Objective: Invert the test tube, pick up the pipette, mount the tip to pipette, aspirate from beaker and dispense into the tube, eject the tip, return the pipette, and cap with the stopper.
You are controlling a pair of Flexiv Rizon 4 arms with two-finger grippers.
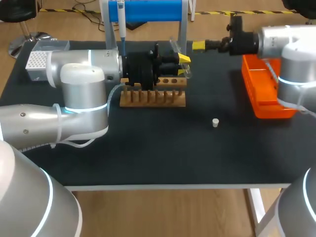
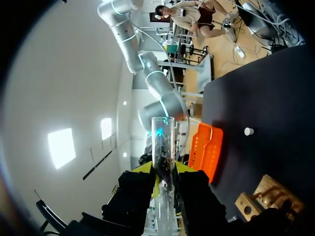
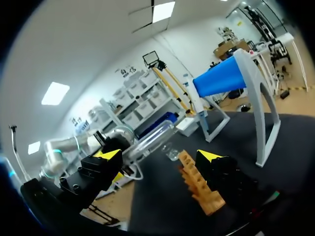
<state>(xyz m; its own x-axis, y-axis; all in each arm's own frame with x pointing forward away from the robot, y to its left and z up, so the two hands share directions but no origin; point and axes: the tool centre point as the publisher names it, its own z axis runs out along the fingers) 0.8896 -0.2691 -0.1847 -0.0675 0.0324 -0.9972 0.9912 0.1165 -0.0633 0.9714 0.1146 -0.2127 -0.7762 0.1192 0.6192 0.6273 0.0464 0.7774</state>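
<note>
A clear test tube (image 2: 162, 142) sticks out between the fingers of my left gripper (image 2: 163, 173), which is shut on it above the wooden rack (image 1: 153, 97). In the head view the left gripper (image 1: 182, 63) points right, over the rack's back row. My right gripper (image 1: 198, 46) hangs open just beyond it, facing the tube (image 3: 153, 138), with nothing between its fingers (image 3: 111, 155). The pipette (image 1: 121, 22) hangs on the blue stand (image 1: 148, 10) at the back. A small white stopper (image 1: 215, 122) lies on the table to the right of the rack.
An orange tray (image 1: 264, 91) lies at the right under my right arm. A grey tip box (image 1: 38, 60) stands at the back left, behind my left arm. Dark bare tabletop (image 1: 163, 153) stretches in front of the rack.
</note>
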